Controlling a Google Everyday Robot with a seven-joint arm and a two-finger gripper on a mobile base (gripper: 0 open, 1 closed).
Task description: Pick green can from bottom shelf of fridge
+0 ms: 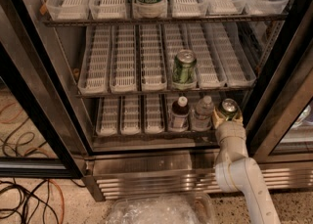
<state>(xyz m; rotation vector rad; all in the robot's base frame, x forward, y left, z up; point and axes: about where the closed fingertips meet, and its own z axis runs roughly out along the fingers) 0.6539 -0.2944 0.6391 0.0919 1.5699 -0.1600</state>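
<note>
The fridge [146, 163] stands open, showing three racks of white slotted trays. Just above the bottom shelf [132, 115], at its right end, hangs the dark green can [228, 106], silver top facing up. My gripper [228, 116] reaches in from the lower right on a white arm. Its fingers hug the can on both sides, shut on it. The can is upright, just off the shelf.
Left of the can stand a clear plastic bottle [202, 114] and a dark bottle [179, 114]. A paler green can [184, 68] sits on the middle rack. Black door frames flank the opening on the left [29, 96] and right [283, 86]. Cables [24, 193] lie on the floor.
</note>
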